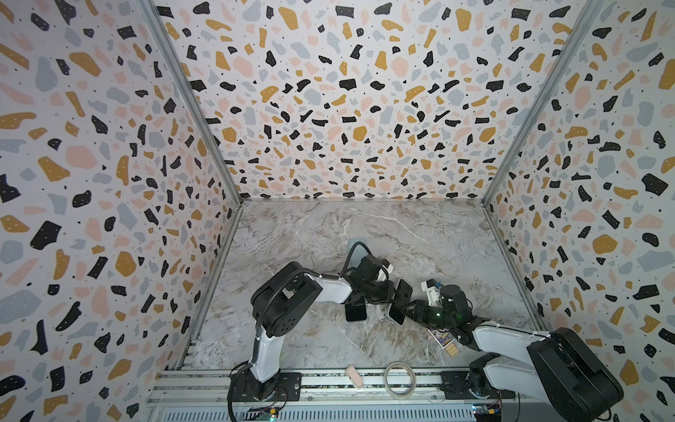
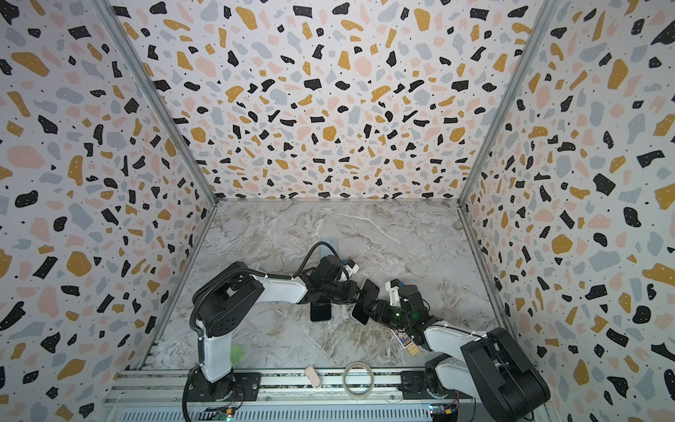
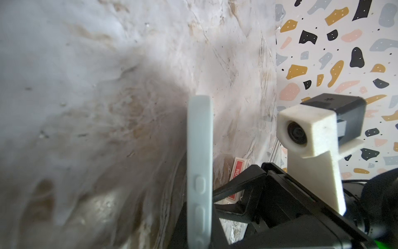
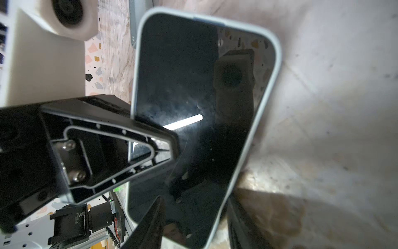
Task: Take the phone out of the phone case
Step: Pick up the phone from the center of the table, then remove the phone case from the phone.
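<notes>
right wrist view: i see left pincer (image 4: 172, 148) clenched on the phone case (image 4: 273, 64) long side, right pincer (image 4: 195, 201) grasping its bottom end; phone (image 4: 189, 90) sits inside the case, between both pincers.

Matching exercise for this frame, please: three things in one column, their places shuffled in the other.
1. cased phone
2. tape ring
3. card packet

A. on the front rail
B. on the table, partly under the right arm
C. raised off the table, gripped by the left gripper and the right gripper

Pairs: 1-C, 2-A, 3-B
</notes>
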`<state>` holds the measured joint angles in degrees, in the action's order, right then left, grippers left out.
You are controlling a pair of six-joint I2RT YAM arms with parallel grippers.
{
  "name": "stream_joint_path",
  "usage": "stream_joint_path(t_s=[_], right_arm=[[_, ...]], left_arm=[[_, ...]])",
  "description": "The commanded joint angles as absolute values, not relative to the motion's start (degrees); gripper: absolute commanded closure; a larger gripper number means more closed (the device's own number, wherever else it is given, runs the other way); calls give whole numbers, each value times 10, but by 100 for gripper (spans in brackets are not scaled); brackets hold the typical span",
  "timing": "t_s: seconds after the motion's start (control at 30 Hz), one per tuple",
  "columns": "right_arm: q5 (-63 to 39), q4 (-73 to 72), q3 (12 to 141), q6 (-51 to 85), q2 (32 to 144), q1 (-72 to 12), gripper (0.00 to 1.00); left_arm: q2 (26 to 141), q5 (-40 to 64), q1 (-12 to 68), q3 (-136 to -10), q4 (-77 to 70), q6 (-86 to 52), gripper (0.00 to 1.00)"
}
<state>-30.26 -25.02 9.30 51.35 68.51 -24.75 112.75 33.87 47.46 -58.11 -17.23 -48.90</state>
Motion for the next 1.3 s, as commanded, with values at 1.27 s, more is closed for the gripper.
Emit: stream_joint_path(t_s=[1.27], right_arm=[[-285, -681, 237, 560, 577, -345, 21]], left_arm=[[878, -121, 483, -467, -839, -775, 100]])
